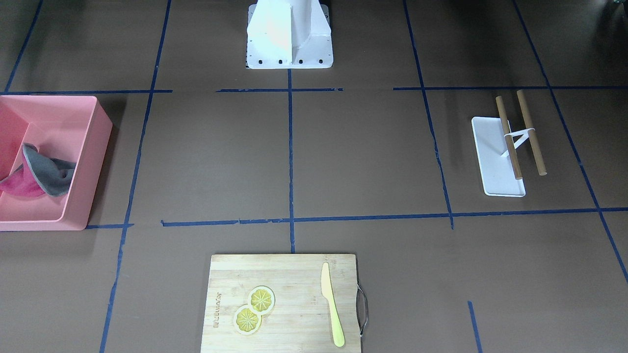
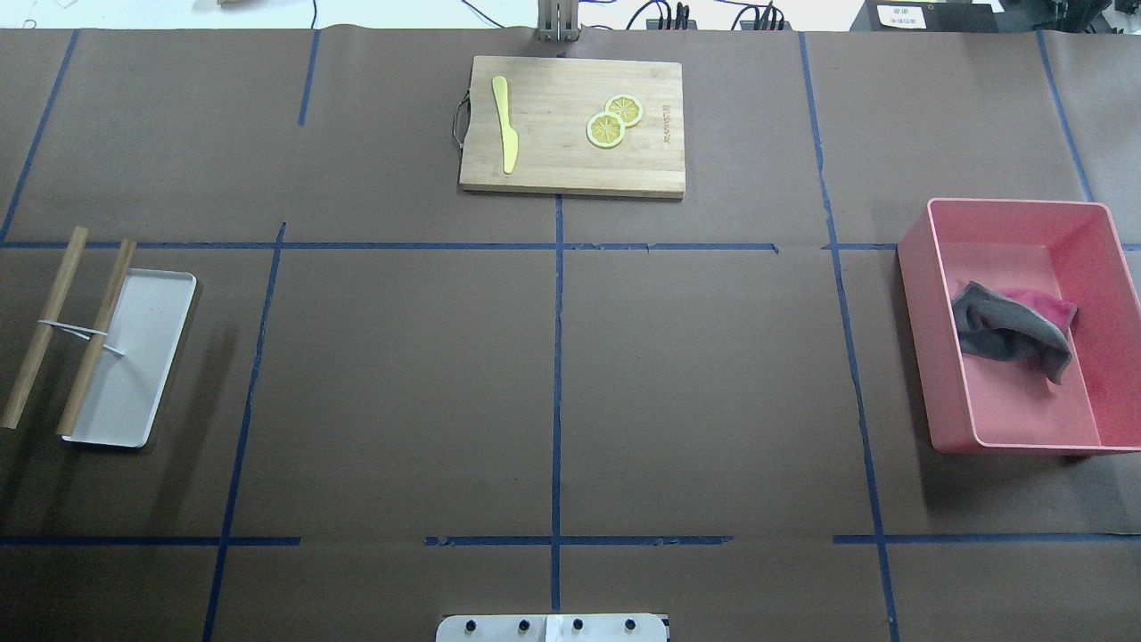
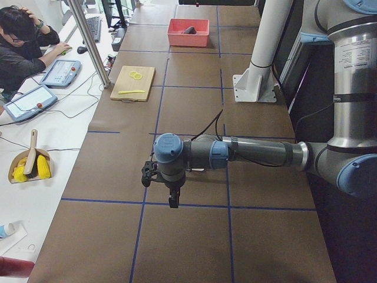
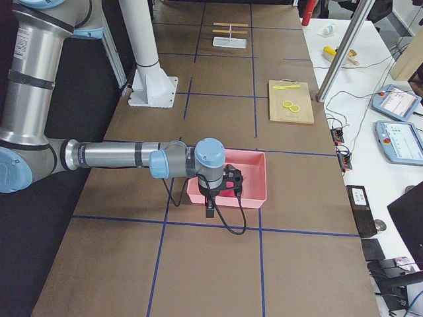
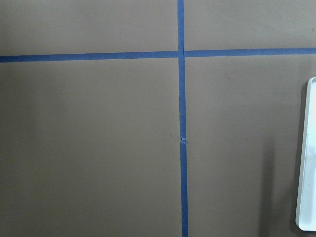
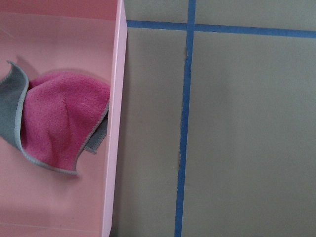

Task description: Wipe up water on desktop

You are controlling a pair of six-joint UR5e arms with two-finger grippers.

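Note:
The desktop (image 2: 401,374) is a flat brown surface with a grid of blue tape lines; I see no water on it. A pink and grey cloth (image 2: 1012,330) lies crumpled in a pink bin (image 2: 918,357) at the right; it also shows in the right wrist view (image 6: 54,123). My left gripper (image 3: 172,199) hangs above the desktop near the white tray; I cannot tell if it is open or shut. My right gripper (image 4: 209,210) hangs just beside the pink bin (image 4: 254,191); I cannot tell its state either. Neither gripper shows in the overhead or front views.
A bamboo cutting board (image 2: 570,169) with two lemon slices (image 2: 606,129) and a yellow knife (image 2: 506,125) lies at the far middle. A white tray (image 2: 143,357) with two wooden sticks (image 2: 45,325) lies at the left. The robot's base (image 1: 289,44) stands at the near edge.

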